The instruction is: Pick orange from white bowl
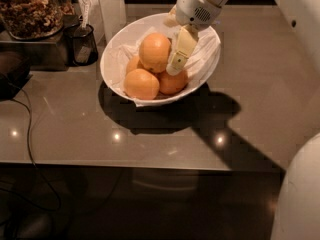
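Note:
The white bowl [207,66] stands on the grey counter, lined with crumpled white paper and holding several oranges. The largest, paler orange [154,51] sits on top of the pile. Deeper-orange ones lie at the front left [141,84] and right [172,82], and one shows partly behind at the left. My gripper [174,66] reaches down into the bowl from the upper right. Its cream tip is just right of the top orange, close against its side and above the right-hand orange. It holds nothing that I can see.
A small black mesh cup [82,45] stands left of the bowl, beside a glass jar of nuts [30,9]. Dark cables [30,134] hang at the left. The counter's front edge runs below. A white robot body part [300,194] fills the lower right corner.

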You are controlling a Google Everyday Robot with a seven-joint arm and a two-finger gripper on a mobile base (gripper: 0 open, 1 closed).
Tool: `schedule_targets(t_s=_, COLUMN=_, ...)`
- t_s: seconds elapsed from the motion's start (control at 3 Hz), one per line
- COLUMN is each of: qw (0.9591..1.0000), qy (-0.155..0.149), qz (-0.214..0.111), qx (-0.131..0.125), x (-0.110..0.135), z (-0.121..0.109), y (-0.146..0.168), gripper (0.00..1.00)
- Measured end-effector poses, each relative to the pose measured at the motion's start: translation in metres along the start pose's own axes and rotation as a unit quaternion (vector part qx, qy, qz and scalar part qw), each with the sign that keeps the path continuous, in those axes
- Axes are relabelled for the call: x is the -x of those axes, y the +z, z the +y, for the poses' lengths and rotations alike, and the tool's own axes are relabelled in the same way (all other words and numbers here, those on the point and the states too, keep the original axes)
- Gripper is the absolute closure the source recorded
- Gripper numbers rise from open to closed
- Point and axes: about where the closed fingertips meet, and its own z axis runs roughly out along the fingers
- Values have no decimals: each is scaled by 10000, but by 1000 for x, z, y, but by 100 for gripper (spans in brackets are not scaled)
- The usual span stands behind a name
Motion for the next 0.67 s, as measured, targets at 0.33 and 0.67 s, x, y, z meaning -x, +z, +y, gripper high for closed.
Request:
schedule_targets(t_s=0.33, qw=10000, qy=1, qz=-20, qx=-4, x=1, z=-1, y=1, gripper=0)
schedule_targets(t_s=0.67, qw=9998, qy=-41, qz=-170, qx=-17, x=4, z=-4, y=6, gripper=0)
